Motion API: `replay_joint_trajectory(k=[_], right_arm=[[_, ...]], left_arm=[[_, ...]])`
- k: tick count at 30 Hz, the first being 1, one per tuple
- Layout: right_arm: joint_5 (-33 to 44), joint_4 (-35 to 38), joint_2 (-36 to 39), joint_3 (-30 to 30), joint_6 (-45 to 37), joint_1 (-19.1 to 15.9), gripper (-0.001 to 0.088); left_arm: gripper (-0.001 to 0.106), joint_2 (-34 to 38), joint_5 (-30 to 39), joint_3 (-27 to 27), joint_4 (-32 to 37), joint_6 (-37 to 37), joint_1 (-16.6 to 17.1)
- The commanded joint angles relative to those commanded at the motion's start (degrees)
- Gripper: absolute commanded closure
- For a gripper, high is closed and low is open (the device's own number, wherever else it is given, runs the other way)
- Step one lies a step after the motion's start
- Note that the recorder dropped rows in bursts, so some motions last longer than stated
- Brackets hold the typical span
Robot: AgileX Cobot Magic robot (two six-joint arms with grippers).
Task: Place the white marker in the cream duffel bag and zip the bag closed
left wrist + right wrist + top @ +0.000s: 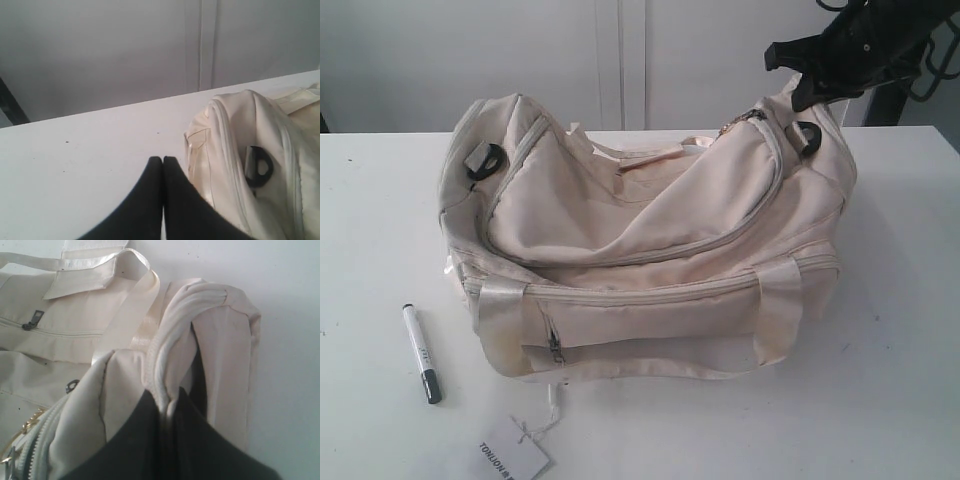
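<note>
right, the right gripper (169, 401) is up at the far end of the cream duffel bag (650, 240). its black fingers are pinched tight on a bunched fold of the cream fabric, and that corner is pulled up into a peak. the left gripper (163, 160) is held high over bare table (880, 400) just beside the bag's other end, both fingers pressed together with nothing between them. on that end panel, close by, there's a black strap ring (260, 167). the white marker (421, 353) is lying flat on the table, out in front of the bag on the left arm's side and apart from it. its dark cap end points toward a white paper tag (515, 460) on a string. the bag sits slumped in the middle, top flap sagging in, shiny handles draped down the front beside the pocket zip (556, 347). whether the top zip is fully open, i can't tell from here.
</note>
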Motion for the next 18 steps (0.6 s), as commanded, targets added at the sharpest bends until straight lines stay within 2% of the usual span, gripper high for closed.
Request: replay_joint_trajectory(k=[6, 11, 18], right_arm=[[0.0, 0.0, 0.0, 0.0, 0.0, 0.0, 0.0868], [0.0, 0.0, 0.0, 0.0, 0.0, 0.0, 0.0868], [0.0, 0.0, 0.0, 0.0, 0.0, 0.0, 0.0868]], left_arm=[[0.105, 4.4, 0.2, -3.4, 0.0, 0.7, -4.8], [0.105, 9.1, 2.6, -9.6, 0.0, 2.3, -11.2], [0.105, 13.8, 10.6, -17.5, -0.2, 3.9, -14.9]])
